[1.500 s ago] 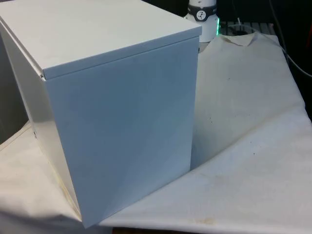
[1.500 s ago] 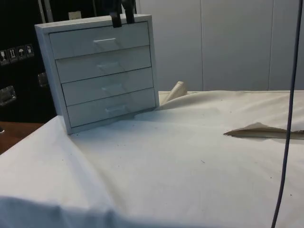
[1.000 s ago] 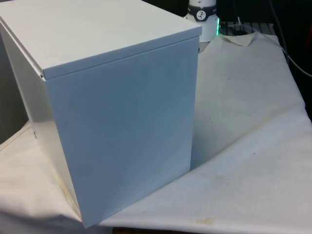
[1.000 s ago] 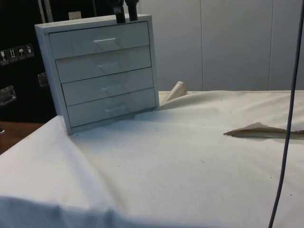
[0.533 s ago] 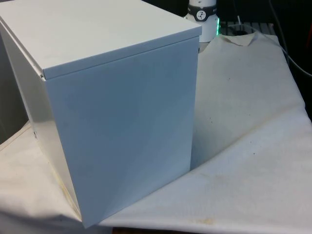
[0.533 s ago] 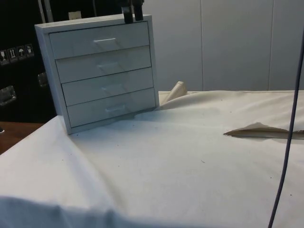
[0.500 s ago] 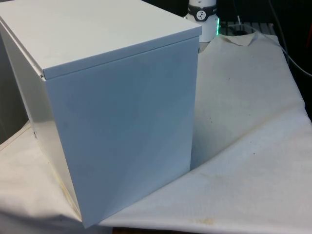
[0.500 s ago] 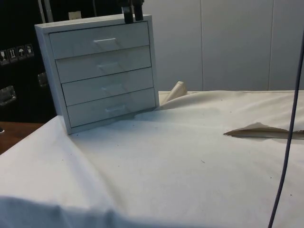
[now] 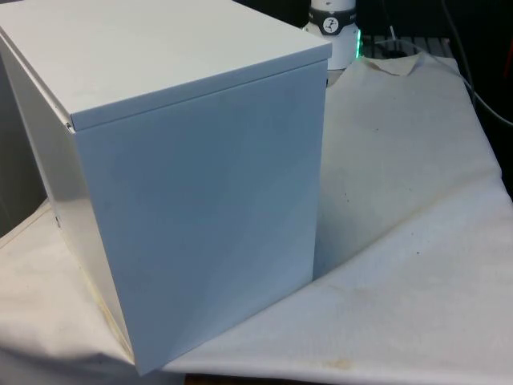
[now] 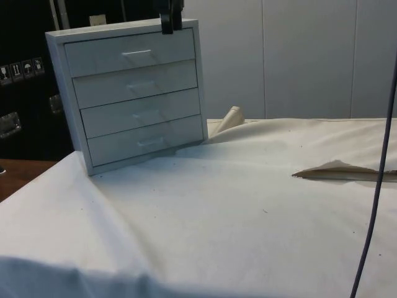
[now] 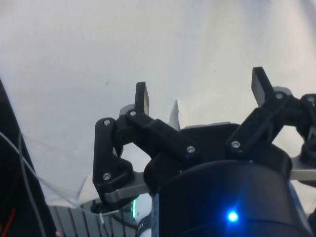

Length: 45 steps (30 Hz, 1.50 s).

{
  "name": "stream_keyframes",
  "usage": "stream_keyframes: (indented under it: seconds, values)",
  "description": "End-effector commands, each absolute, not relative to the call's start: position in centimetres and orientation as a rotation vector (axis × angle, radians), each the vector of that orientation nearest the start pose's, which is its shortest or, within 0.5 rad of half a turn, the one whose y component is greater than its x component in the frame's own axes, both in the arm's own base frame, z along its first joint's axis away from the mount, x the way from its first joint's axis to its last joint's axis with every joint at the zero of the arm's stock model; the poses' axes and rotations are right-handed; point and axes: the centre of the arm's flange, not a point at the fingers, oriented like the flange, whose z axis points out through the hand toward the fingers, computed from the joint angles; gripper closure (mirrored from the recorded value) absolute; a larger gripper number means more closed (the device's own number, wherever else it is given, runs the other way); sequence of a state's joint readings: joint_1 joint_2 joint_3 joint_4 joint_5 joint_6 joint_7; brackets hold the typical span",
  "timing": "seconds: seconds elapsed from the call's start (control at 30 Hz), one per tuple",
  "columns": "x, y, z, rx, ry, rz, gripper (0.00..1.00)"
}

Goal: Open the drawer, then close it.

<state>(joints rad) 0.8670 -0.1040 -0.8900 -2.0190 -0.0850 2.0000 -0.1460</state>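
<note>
The chest (image 10: 133, 93) stands at the surface's (image 10: 248, 211) edge with all four drawers shut, its blank side to the front view. The end effector (image 11: 202, 96) hangs spread wide and empty over the cloth in front of the chest, well above the top drawer's handle (image 10: 136, 54). Descending from here it could miss the slim handle, and an off-line pull could drag the whole chest across the cloth.

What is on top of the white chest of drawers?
In the side view the hand hangs in front of the top edge of the chest of drawers. Nothing lies on its top in the front view; the drawers' contents are hidden.
</note>
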Motion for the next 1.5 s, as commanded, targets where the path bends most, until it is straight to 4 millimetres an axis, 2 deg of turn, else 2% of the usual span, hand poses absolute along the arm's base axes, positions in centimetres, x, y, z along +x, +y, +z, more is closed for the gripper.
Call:
stream_keyframes:
  seconds: [0.0, 0.5, 1.47]
  values:
    - [54.2, -3.2, 48.3, -3.14, -0.266, -0.112, 0.0]
    - [54.3, -3.5, 46.9, -3.123, -0.421, -0.186, 0.0]
    - [54.4, -3.4, 46.1, -3.079, -0.758, -0.232, 0.0]
